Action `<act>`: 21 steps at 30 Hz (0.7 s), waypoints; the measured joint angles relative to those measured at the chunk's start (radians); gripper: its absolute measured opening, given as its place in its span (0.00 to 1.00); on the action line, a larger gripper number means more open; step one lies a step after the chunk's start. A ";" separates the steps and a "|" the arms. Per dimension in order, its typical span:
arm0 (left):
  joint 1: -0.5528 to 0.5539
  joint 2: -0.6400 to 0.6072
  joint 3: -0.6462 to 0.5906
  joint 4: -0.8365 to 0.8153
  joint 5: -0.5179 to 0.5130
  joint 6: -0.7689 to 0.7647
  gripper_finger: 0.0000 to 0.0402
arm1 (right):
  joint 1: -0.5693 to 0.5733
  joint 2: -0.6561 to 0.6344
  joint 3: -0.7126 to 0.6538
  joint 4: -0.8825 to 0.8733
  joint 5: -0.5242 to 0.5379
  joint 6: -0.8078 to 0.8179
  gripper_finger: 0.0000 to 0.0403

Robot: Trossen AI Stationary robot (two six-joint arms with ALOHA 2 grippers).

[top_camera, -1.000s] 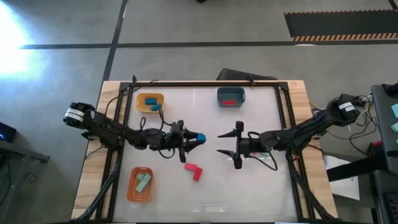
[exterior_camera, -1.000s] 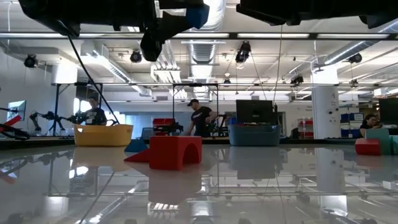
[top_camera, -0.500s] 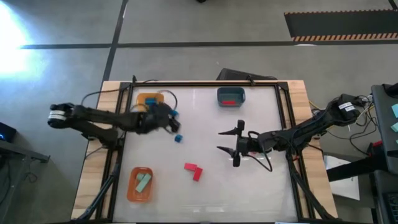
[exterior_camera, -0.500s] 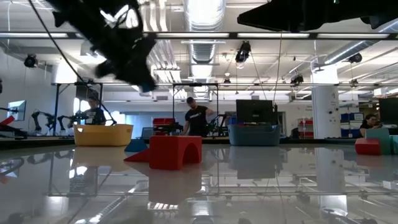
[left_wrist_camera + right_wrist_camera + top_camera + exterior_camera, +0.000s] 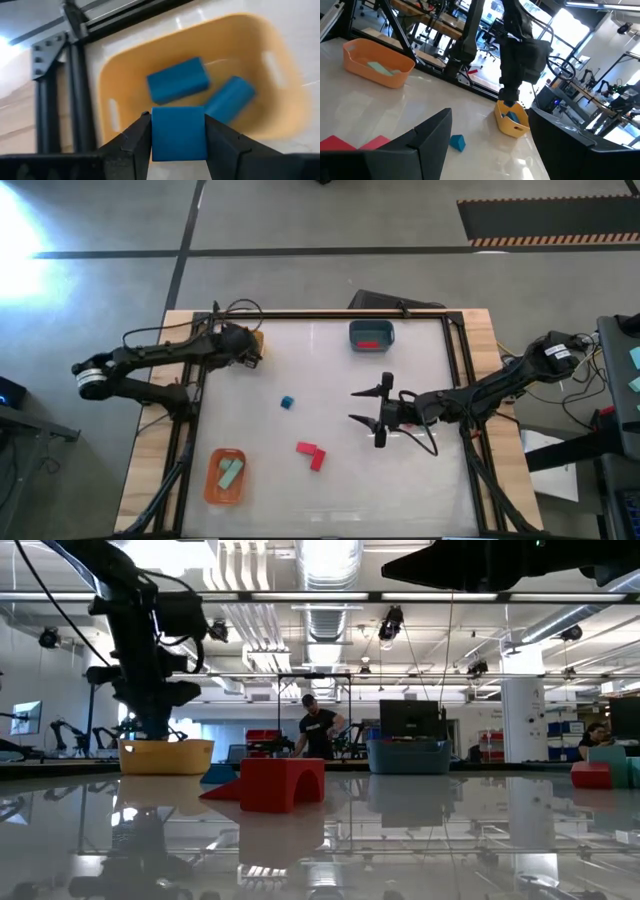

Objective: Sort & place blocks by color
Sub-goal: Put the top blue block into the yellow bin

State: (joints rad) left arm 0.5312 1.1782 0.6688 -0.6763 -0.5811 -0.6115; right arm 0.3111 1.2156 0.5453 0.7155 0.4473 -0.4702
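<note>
My left gripper [image 5: 248, 346] hangs over the yellow tray [image 5: 256, 338] at the table's far left, shut on a blue block [image 5: 178, 132]. Two more blue blocks [image 5: 177, 80] [image 5: 229, 97] lie in the yellow tray [image 5: 260, 65]. A small blue block [image 5: 287, 402] rests on the table near the middle. Two red blocks [image 5: 311, 454] lie nearer the front edge. My right gripper [image 5: 351, 406] hovers open over the table's middle, its fingers level and pointing toward the left edge, with nothing between them. My left gripper pinches the blue block by two opposite side faces [image 5: 156, 134] between its two fingers [image 5: 134, 142]. The fingers come slanting down from above. The block is lifted clear, level, over the yellow tray's near end.
An orange tray [image 5: 212, 482] with mint-green blocks stands at the near left. A dark teal-grey tray [image 5: 371, 326] holding a red block stands at the far middle. A dark frame runs along the table's edges. People stand in the room beyond the table.
My left gripper has swung from the table's middle toward the far left edge, carrying the blue block, and now hangs over the yellow tray. It has tipped from level to slanting downward. The small blue block, earlier under the arm, now shows on the table.
</note>
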 joint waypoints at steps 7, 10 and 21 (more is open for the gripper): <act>0.112 0.065 -0.001 0.017 0.000 0.050 0.33 | -0.002 0.000 0.002 -0.001 0.000 -0.012 0.63; 0.118 0.090 -0.001 0.021 0.000 0.052 0.33 | -0.002 0.000 0.002 -0.001 0.000 -0.014 0.63; 0.117 0.098 -0.004 0.039 -0.005 0.055 0.35 | -0.002 0.000 0.002 -0.001 0.000 -0.021 0.63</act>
State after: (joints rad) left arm 0.6487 1.2762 0.6648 -0.6372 -0.5858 -0.5564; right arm 0.3092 1.2156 0.5476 0.7143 0.4472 -0.4911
